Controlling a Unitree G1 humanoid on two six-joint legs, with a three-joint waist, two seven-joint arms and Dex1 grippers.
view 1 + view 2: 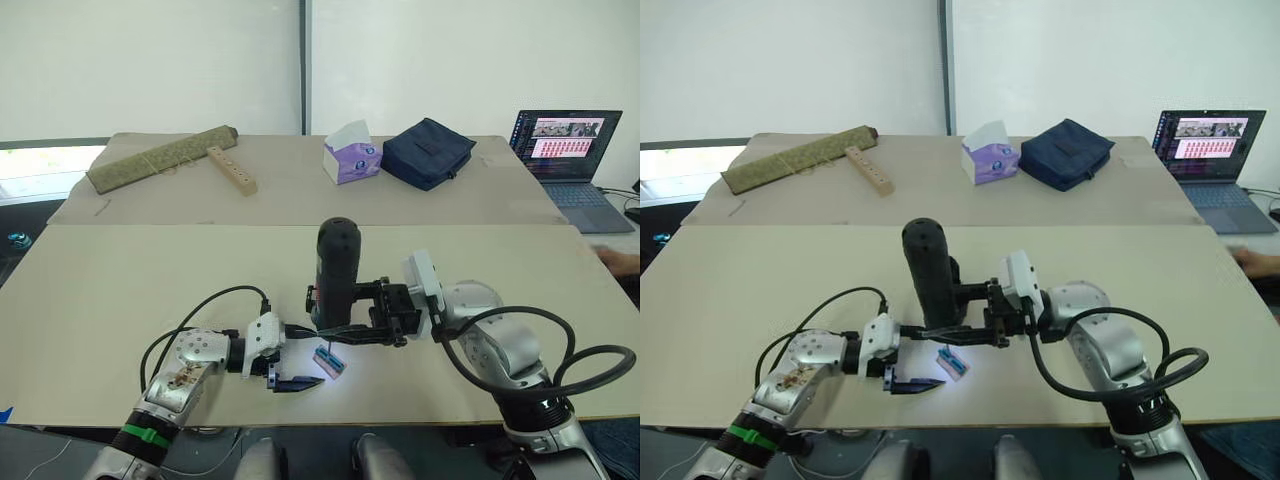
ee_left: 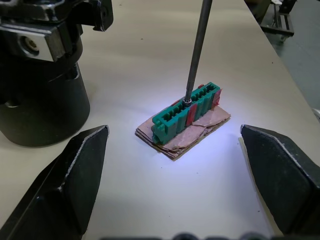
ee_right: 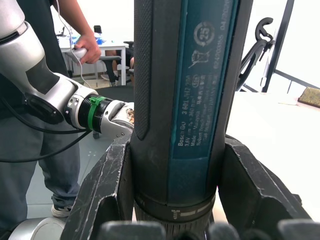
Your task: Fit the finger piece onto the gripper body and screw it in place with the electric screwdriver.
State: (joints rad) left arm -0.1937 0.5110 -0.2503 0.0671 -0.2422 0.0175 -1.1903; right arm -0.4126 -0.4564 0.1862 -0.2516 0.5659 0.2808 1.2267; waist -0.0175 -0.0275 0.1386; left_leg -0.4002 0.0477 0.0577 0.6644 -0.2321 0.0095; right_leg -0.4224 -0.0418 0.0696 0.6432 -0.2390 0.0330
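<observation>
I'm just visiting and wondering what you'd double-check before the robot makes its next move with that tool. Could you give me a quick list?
1. Electric screwdriver clamped upright in the right gripper: ok.
2. Bit tip touching the top of the green block: ok.
3. Left gripper open, fingers either side of the block, apart from it: ok.
4. Work spot on the table lit by the tool's light: ok.
5. Finger piece fitted on gripper body: cannot tell.

Pale counter [image 1: 120, 300] up front, and on it a green block [image 2: 187, 111] sits on a scrap of brown card [image 2: 200, 131]. Behind, a second counter [image 1: 300, 195] carries a rolled mat [image 1: 160, 158], wooden strip [image 1: 232, 170], tissue pack [image 1: 351, 152] and navy pouch [image 1: 428, 152], with a laptop [image 1: 566, 150] on a separate table to the right.
</observation>
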